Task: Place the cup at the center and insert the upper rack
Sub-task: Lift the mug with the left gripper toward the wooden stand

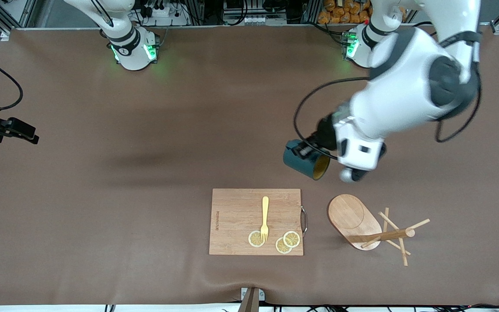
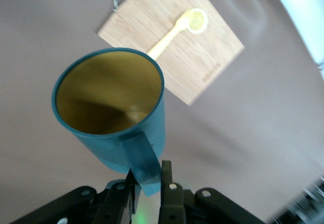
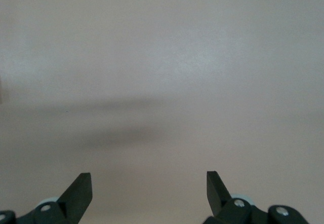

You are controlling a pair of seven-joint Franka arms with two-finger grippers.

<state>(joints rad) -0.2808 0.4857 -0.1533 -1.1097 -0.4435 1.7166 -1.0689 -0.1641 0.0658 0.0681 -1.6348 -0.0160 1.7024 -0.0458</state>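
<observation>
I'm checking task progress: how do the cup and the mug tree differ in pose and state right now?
The cup is in the air, gripped by its handle in the shut left gripper; the mug tree stands upright on the table, untouched. The cup is teal, the mug tree light wood. Neither is placed yet.

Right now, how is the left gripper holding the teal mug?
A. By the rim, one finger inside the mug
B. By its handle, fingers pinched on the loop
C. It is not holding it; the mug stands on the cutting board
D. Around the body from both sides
B. In the left wrist view the left gripper is shut on the thin handle of the teal mug, which hangs tilted in the air above the bare table.
</observation>
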